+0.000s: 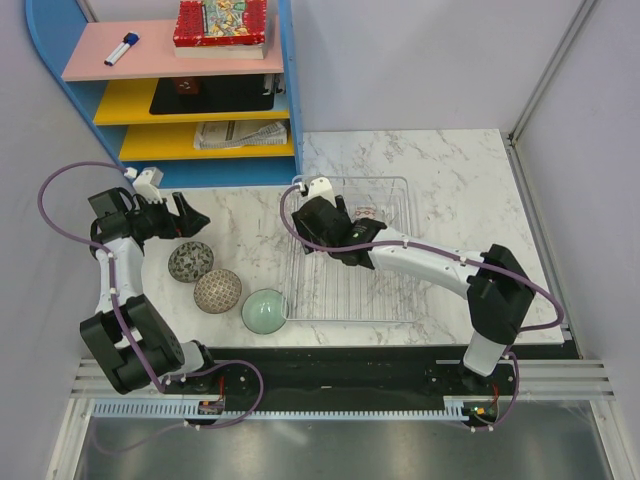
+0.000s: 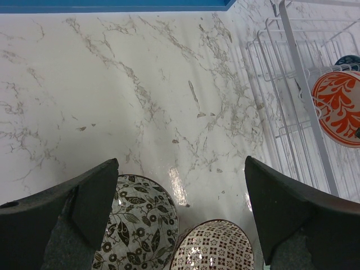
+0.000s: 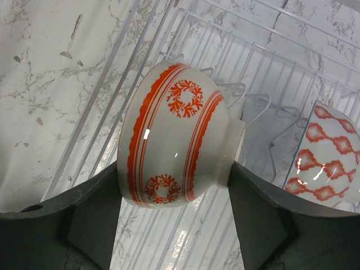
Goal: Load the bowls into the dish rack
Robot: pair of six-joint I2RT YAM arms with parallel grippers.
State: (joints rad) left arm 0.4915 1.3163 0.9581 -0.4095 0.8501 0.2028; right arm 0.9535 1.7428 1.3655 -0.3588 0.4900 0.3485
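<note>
- My right tool [image 3: 175, 188] pinches the orange-red bowl [image 3: 177, 129] from rim to foot. The bowl is tipped on its side over the far left of the dish rack [image 1: 390, 290], I judge so that it can slot on edge between the wires.
- The red-white patterned bowl [image 3: 326, 160] stands in the rack just to its right, so room there is tight. The rack's near half is open.
- My left tool [image 2: 181, 169] is spread wide and holds nothing, over the counter [image 2: 112, 84] just beyond the grey speckled bowl [image 2: 138, 225] and the brown lattice bowl [image 2: 214, 247].
- The pale green bowl [image 1: 264, 311] sits against the rack's near left corner, where the rack's rim wire hems it in.
</note>
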